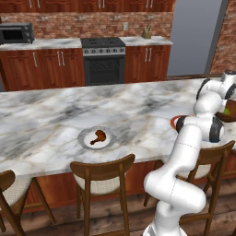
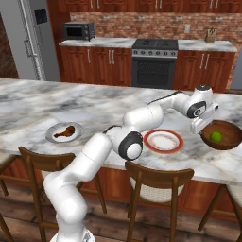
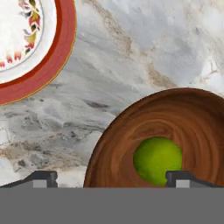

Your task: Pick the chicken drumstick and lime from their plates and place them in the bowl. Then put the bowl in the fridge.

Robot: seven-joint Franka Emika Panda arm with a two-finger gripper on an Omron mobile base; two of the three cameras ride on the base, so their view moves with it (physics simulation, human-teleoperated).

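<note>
The fridge (image 2: 21, 40) stands tall and grey at the far left of the right base view, its doors closed, so the last step is not yet begun. On the marble island counter (image 1: 55, 115) the wooden bowl (image 2: 226, 135) sits at the right end, and the lime (image 2: 216, 137) already lies inside it, near the middle. Just to the left of the bowl is the orange-red rimmed plate (image 2: 163, 141), now without food. Well apart, toward the left end, the grey-rimmed plate (image 2: 64, 133) carries the chicken drumstick (image 2: 66, 131). So one of two items seems done; the drumstick and then the fridge are left.

The white arm reaches to the right over the counter, and its gripper (image 3: 112, 177) hangs above the bowl's left edge. Its fingertips (image 3: 41, 178) stand wide apart and hold nothing.
</note>
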